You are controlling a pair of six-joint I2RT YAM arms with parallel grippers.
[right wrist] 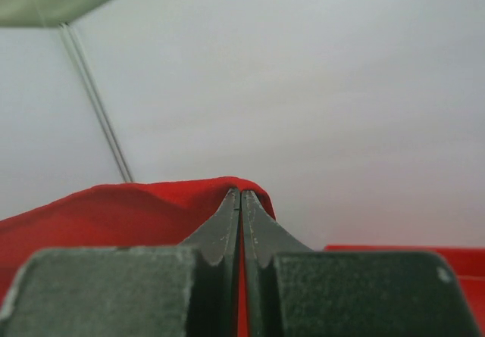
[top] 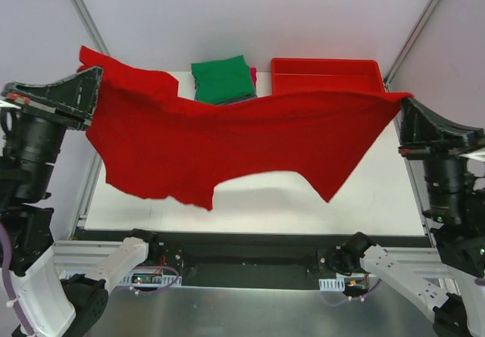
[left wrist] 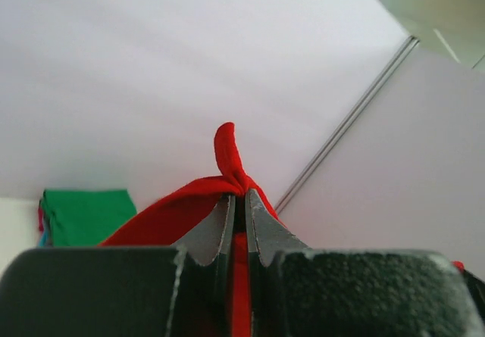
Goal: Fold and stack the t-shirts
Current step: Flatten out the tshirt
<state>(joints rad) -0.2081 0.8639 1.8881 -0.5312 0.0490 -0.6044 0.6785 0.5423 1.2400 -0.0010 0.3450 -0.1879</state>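
A large bright red t-shirt (top: 227,136) hangs stretched in the air between my two grippers, above the white table. My left gripper (top: 97,72) is shut on its left corner; in the left wrist view the cloth (left wrist: 227,155) bunches out past the closed gripper (left wrist: 240,193). My right gripper (top: 403,98) is shut on its right corner, and the red cloth (right wrist: 114,208) drapes off the gripper (right wrist: 241,193) to the left. A folded green shirt (top: 222,78) tops a stack at the table's back, with teal and pink edges under it; it also shows in the left wrist view (left wrist: 87,214).
A rigid red plastic bin (top: 326,76) stands at the back right of the white table (top: 379,201), just behind the shirt's upper edge; its rim shows in the right wrist view (right wrist: 424,252). Grey frame posts rise at both back corners.
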